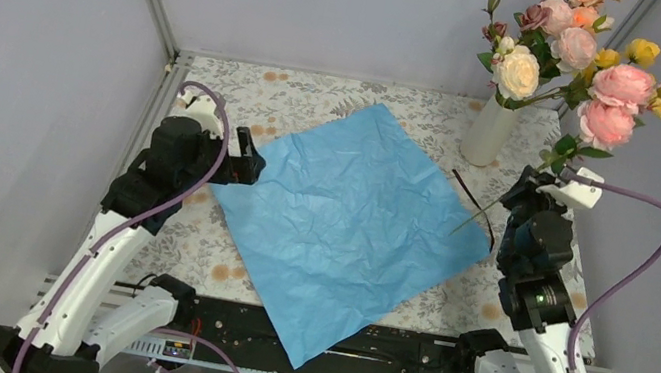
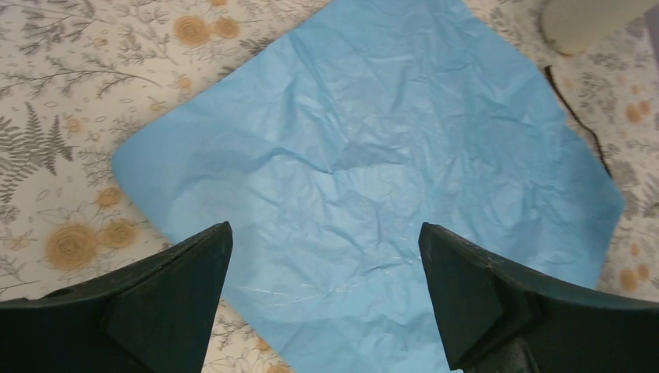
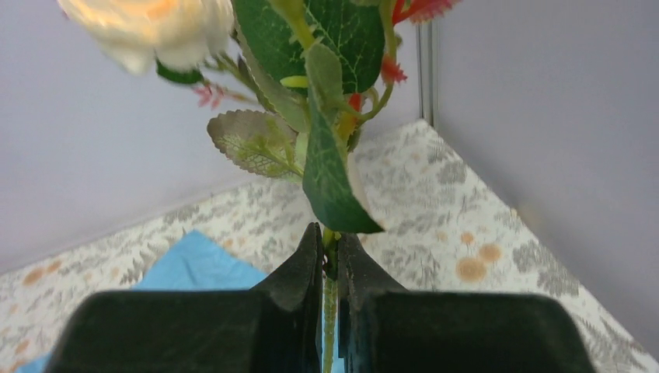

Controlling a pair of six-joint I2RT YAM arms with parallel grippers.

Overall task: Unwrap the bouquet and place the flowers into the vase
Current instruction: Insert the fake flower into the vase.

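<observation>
Left gripper [image 2: 322,233]: jaws wide apart, empty, at the left corner of the blue wrapping paper [image 1: 351,220], which lies spread flat on the floral tablecloth [image 1: 322,94]. Right gripper [image 3: 329,242]: clamped on one rose stem [image 3: 331,303], raised just beside the vase [image 1: 490,132]. The vase stands far right and holds several roses [image 1: 553,41]. The held stem's bloom appears pink. Brown ribbon [image 1: 468,191] lies at the paper's right edge.
</observation>
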